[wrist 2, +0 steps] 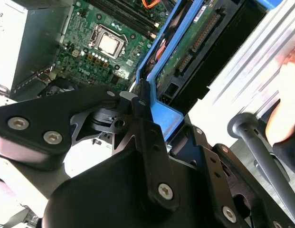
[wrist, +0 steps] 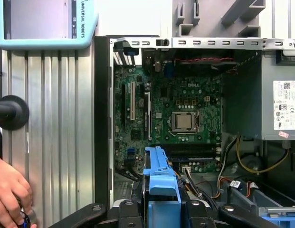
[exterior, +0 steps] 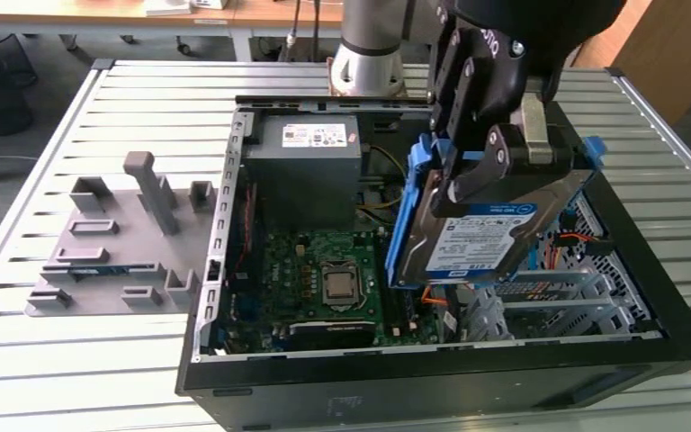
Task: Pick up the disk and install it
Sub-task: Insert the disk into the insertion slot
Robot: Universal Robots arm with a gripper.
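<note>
The fingers (exterior: pixel 482 178) clamp the disk (exterior: pixel 489 238), tilted over the open case (exterior: pixel 442 367) (picked up, not yet installed).

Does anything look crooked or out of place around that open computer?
The disk hangs tilted in the gripper above the open case, not seated in any bay. A person's hand is at the table beside the case.

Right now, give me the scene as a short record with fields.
gripper: shut on the disk, above the open computer case
disk: tilted, in the air, not yet seated
computer case: side off, motherboard and power supply exposed
fixture tray: on the table, at the exterior view's left of the case
hand: a person's, in the first wrist view
</note>
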